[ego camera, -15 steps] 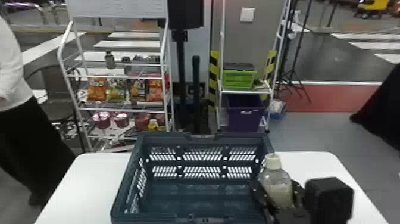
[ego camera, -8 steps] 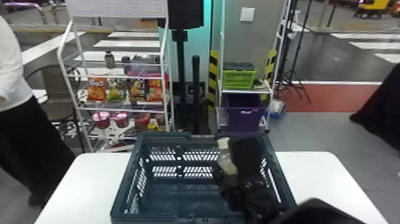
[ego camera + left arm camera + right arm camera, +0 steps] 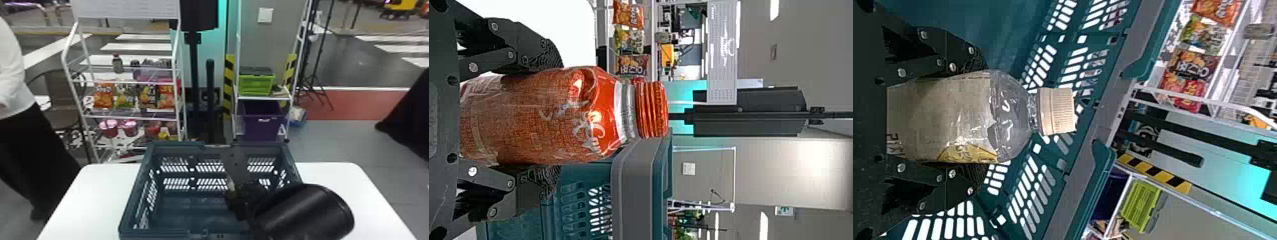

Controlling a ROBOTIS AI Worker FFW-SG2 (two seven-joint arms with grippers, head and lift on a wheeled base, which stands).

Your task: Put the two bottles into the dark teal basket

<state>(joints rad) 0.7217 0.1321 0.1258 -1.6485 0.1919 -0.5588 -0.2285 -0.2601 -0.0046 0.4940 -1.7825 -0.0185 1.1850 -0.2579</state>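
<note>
The right gripper (image 3: pixel 980 118) had its two fingers closed on opposite sides of the clear bottle (image 3: pixel 938 120), parted only by the width of its body. That hold left the shoulder and pale cap (image 3: pixel 1056 111) free beyond the fingertips, presumably so the base could go down first. The bottle leaned noticeably, cap uppermost, as the wrist was tilted. Around this gripper stood the slotted walls of the dark teal basket (image 3: pixel 261 147), which suggested it was placed for a release inside; the right forearm (image 3: pixel 303 213) came in over the near right part. The left gripper (image 3: pixel 554 117) was likewise closed around the body of the red bottle (image 3: pixel 529 117), its fingers as far apart as the bottle was thick. Its cap (image 3: pixel 652 110) pointed up past the fingers, and the basket's rim lay just to that gripper's right, so the bottle seemed to wait outside, probably to leave the right arm room. Farther out, under the basket, the white table (image 3: pixel 344 191) gave it a flat, steady base.
</note>
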